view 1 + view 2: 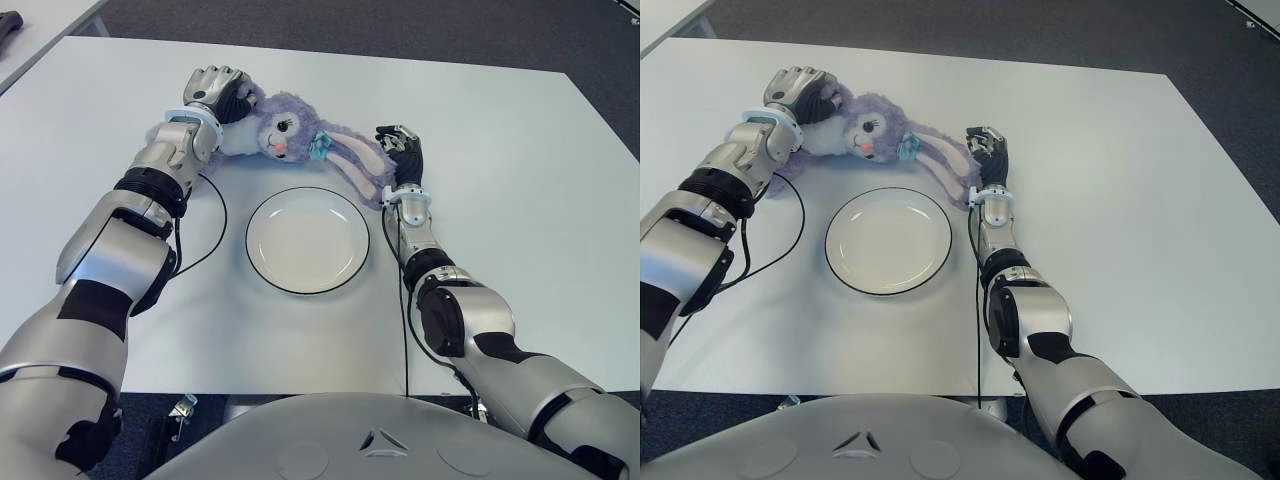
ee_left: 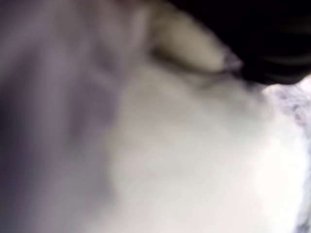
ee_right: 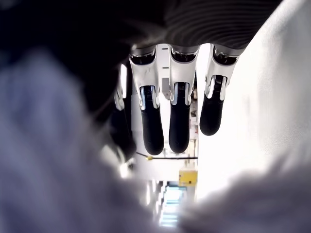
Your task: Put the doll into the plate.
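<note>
Left hand (image 1: 800, 92) grips the doll (image 1: 875, 130) behind the plate (image 1: 888, 240); right hand (image 1: 988, 152) touches its ears.

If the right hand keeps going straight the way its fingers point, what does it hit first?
Probably nothing: the right hand, beside the purple plush bunny doll's ears, points away over bare white table; depth is uncertain.

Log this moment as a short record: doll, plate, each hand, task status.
doll: purple plush rabbit lying on the table, beyond the plate
plate: white, dark rim, holds nothing
left hand: closed on the doll's body end
right hand: fingers extended, at the doll's ears, holding nothing
task status: doll not yet in plate
</note>
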### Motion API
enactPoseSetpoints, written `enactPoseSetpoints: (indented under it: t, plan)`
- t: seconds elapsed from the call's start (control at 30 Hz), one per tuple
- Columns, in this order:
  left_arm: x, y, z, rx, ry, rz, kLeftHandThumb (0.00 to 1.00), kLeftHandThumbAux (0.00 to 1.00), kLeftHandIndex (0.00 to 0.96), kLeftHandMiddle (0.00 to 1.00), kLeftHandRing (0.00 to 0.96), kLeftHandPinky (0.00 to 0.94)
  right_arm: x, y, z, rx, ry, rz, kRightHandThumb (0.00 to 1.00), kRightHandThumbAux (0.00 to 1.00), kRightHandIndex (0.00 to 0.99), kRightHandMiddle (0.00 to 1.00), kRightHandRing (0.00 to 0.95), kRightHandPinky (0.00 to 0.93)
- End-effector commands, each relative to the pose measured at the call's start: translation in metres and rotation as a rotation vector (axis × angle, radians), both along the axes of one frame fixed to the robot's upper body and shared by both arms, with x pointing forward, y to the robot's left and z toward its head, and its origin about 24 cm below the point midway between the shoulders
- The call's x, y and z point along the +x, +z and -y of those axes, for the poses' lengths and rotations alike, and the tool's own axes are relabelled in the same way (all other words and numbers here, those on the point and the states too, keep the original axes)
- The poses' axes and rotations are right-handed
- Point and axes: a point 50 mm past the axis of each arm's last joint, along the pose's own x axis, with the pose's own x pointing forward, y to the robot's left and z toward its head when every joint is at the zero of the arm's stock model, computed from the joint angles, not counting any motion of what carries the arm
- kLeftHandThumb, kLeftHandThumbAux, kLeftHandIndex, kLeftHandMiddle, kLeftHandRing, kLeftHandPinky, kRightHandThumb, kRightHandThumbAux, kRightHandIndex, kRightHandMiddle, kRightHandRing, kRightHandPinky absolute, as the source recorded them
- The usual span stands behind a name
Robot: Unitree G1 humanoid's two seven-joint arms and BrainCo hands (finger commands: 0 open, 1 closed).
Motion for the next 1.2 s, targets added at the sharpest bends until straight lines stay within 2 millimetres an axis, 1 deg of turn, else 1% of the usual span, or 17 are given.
enactPoseSetpoints:
  t: [0.03,0.1,0.3,0.33,0.4,0.43,0.47,0.5,0.53,0.63,0.73,0.8,0.87,0.97,1.03,1.13,1.2]
  plan:
    - [-0.010,-0.035,0.000,0.021,0.022,-0.088,0.741,0.684,0.443,0.734,0.731,0.676,-0.070,-0.099,0.003,0.025,-0.036,-0.399,0.705,0.731,0.408,0.333,0.305,0.267]
    - [-0.010,-0.036,-0.001,0.016,0.028,-0.082,0.744,0.684,0.445,0.734,0.729,0.643,-0.070,-0.099,0.003,0.026,-0.036,-0.400,0.706,0.731,0.408,0.333,0.305,0.265]
    - [-0.011,-0.036,-0.003,-0.021,0.043,-0.065,0.751,0.689,0.446,0.710,0.702,0.600,-0.070,-0.100,0.003,0.023,-0.035,-0.404,0.707,0.731,0.409,0.336,0.308,0.268]
    - [-0.011,-0.036,-0.003,-0.026,0.044,-0.062,0.827,0.671,0.424,0.543,0.668,0.594,-0.070,-0.100,0.003,0.024,-0.035,-0.404,0.708,0.731,0.410,0.338,0.310,0.266]
    - [-0.011,-0.036,-0.004,-0.037,0.047,-0.057,0.849,0.666,0.417,0.494,0.658,0.593,-0.070,-0.100,0.003,0.024,-0.035,-0.405,0.708,0.731,0.410,0.338,0.311,0.266]
    - [-0.011,-0.036,-0.004,-0.041,0.048,-0.055,0.854,0.663,0.432,0.483,0.625,0.596,-0.070,-0.100,0.003,0.025,-0.035,-0.406,0.708,0.731,0.410,0.340,0.313,0.270]
    - [-0.011,-0.036,-0.004,-0.046,0.050,-0.052,0.855,0.662,0.435,0.481,0.620,0.596,-0.070,-0.100,0.003,0.025,-0.035,-0.406,0.708,0.731,0.410,0.341,0.314,0.270]
    - [-0.011,-0.036,-0.005,-0.051,0.053,-0.050,0.928,0.651,0.440,0.470,0.519,0.599,-0.070,-0.100,0.003,0.025,-0.036,-0.406,0.709,0.731,0.411,0.343,0.316,0.271]
    - [-0.011,-0.036,-0.006,-0.054,0.055,-0.049,0.946,0.648,0.447,0.464,0.494,0.602,-0.070,-0.100,0.003,0.026,-0.036,-0.406,0.710,0.731,0.411,0.345,0.319,0.272]
    - [-0.011,-0.035,-0.006,-0.065,0.064,-0.041,0.953,0.646,0.454,0.461,0.486,0.629,-0.070,-0.099,0.003,0.031,-0.037,-0.404,0.711,0.731,0.411,0.349,0.325,0.279]
    - [-0.011,-0.035,-0.007,-0.070,0.071,-0.034,0.954,0.645,0.461,0.466,0.479,0.622,-0.070,-0.099,0.003,0.033,-0.037,-0.404,0.712,0.731,0.412,0.350,0.329,0.283]
    - [-0.011,-0.034,-0.008,-0.074,0.076,-0.028,0.957,0.642,0.476,0.483,0.467,0.577,-0.070,-0.100,0.003,0.033,-0.037,-0.407,0.713,0.731,0.412,0.348,0.330,0.278]
    - [-0.011,-0.033,-0.009,-0.076,0.079,-0.026,0.958,0.641,0.479,0.486,0.465,0.569,-0.070,-0.100,0.003,0.032,-0.037,-0.409,0.713,0.731,0.412,0.347,0.330,0.277]
    - [-0.010,-0.031,-0.010,-0.078,0.084,-0.016,0.959,0.640,0.467,0.512,0.467,0.584,-0.070,-0.100,0.003,0.029,-0.038,-0.409,0.712,0.731,0.412,0.343,0.321,0.263]
    - [-0.009,-0.029,-0.010,-0.077,0.087,-0.010,0.958,0.641,0.464,0.498,0.468,0.602,-0.070,-0.100,0.002,0.027,-0.038,-0.411,0.711,0.731,0.412,0.339,0.315,0.263]
    - [-0.008,-0.027,-0.009,-0.077,0.091,-0.002,0.957,0.642,0.463,0.488,0.471,0.590,-0.070,-0.100,0.003,0.026,-0.039,-0.411,0.711,0.731,0.411,0.338,0.314,0.264]
    - [-0.007,-0.023,-0.009,-0.081,0.093,0.011,0.956,0.644,0.460,0.479,0.474,0.535,-0.070,-0.100,0.003,0.026,-0.040,-0.412,0.713,0.731,0.413,0.342,0.323,0.270]
